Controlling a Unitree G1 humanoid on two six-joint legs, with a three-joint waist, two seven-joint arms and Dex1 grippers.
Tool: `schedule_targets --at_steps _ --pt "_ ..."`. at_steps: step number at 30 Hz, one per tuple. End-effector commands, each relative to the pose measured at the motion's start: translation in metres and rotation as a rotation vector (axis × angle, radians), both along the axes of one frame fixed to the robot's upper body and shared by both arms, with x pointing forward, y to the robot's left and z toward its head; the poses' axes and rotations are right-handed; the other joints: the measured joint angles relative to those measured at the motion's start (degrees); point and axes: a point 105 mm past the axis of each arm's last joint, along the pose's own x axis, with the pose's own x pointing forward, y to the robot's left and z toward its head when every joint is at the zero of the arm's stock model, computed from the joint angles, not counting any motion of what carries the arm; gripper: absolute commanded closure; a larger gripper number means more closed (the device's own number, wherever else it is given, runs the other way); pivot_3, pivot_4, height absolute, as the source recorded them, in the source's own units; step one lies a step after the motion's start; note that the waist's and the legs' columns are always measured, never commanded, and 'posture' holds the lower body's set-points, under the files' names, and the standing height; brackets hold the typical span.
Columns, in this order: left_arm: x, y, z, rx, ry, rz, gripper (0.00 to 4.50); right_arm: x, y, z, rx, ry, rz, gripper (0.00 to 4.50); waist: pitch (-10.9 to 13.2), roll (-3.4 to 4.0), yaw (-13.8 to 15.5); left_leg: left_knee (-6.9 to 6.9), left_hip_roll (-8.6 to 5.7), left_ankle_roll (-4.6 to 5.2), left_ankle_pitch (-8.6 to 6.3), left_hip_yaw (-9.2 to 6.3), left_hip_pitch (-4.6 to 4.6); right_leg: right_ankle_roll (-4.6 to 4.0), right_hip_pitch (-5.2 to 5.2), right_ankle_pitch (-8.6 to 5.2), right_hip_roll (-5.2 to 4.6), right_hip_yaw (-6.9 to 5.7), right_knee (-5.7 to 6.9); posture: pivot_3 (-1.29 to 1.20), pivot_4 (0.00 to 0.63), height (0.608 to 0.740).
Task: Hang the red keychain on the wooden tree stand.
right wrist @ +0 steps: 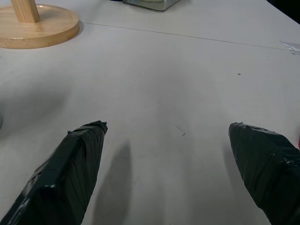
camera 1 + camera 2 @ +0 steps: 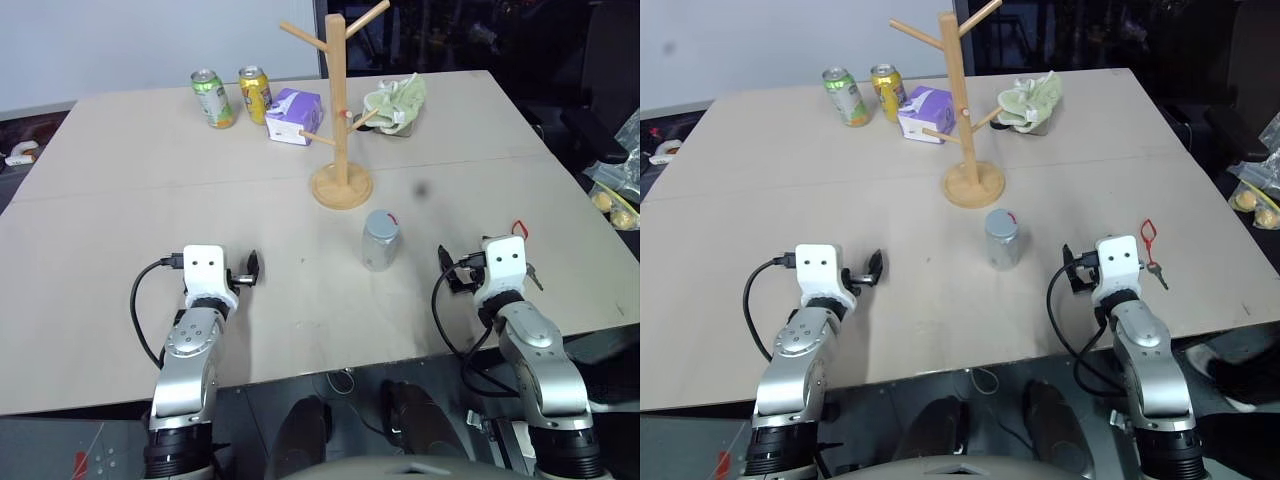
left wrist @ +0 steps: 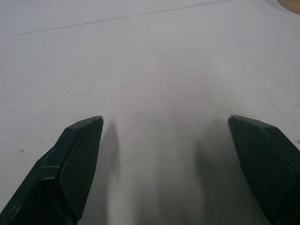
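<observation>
A: Keychain first: where is the red keychain (image 2: 1150, 243) found?

B: It is seen lying flat on the counter (image 2: 760, 150), just beside the right pincer (image 1: 174, 140) on its outer side, unheld. The wooden tree stand (image 2: 339, 110) is set well apart from it, toward the middle of the counter, beyond a silver canister (image 2: 380, 240). Its pegs are bare, so nothing is judged to be done yet.

A: And how are the arms held?

B: Both are stretched forward low over the near edge, roughly level. The right pincer is spread wide with nothing between its fingers; the left pincer (image 3: 166, 140) is likewise spread and empty, over bare counter.

A: Why that pose?

B: A ready stance is suggested, the right arm being placed nearest the keychain.
</observation>
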Motion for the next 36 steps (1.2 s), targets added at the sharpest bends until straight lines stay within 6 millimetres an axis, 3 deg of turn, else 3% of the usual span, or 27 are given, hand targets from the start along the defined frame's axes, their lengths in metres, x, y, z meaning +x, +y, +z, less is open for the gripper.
schedule_targets --at_steps 1,7,12,20,27,33,36 --pt "-0.002 0.002 -0.002 -0.012 0.007 -0.011 0.09 -0.003 0.001 0.016 -0.007 -0.058 0.011 0.00 0.00 0.00 0.00 0.00 0.00 0.00 0.00 0.00 0.00 0.00 0.00 0.00 0.00 0.00 0.00 0.00 0.150 0.740" --pt "0.003 0.001 0.012 -0.074 -0.024 -0.085 0.09 -0.005 -0.001 0.020 -0.022 -0.066 0.012 0.00 0.05 0.00 -0.02 0.00 0.00 0.00 0.00 -0.01 -0.07 0.00 -0.06 0.00 0.00 -0.01 -0.04 0.00 0.150 0.740" --pt "0.013 0.000 0.031 -0.062 -0.029 -0.228 0.09 -0.008 -0.004 0.028 -0.033 -0.079 0.015 0.00 0.09 -0.01 -0.04 0.00 0.00 0.00 0.00 -0.05 -0.10 0.00 -0.07 0.00 0.00 -0.05 -0.05 0.00 0.150 0.740" --pt "0.025 -0.008 0.046 -0.010 -0.023 -0.348 0.09 -0.009 -0.004 0.034 -0.049 -0.086 0.030 0.00 0.13 0.01 -0.04 -0.03 0.00 0.00 0.00 -0.05 -0.15 0.00 -0.09 0.00 0.00 -0.05 -0.13 0.00 0.150 0.740" --pt "0.031 -0.051 0.097 -0.061 -0.055 -0.714 0.09 -0.016 0.001 0.058 -0.038 -0.084 0.252 0.00 0.26 -0.07 0.01 0.03 -0.02 0.00 0.00 -0.10 -0.22 0.01 -0.08 0.00 -0.01 -0.10 -0.13 0.00 0.150 0.740" --pt "0.016 -0.081 0.134 -0.021 0.008 -1.082 0.09 -0.033 0.004 0.081 -0.045 -0.025 0.518 0.00 0.51 -0.04 -0.43 -0.08 -0.01 0.01 -0.01 -0.10 -0.24 0.00 -0.10 -0.01 0.02 -0.10 -0.19 0.00 0.150 0.740" --pt "0.008 -0.091 0.139 -0.018 0.059 -1.204 0.09 -0.041 0.009 0.090 -0.041 0.001 0.615 0.00 0.53 -0.04 -0.72 -0.09 -0.01 0.02 -0.01 -0.11 -0.27 0.01 -0.11 -0.01 0.02 -0.10 -0.23 0.00 0.150 0.740"
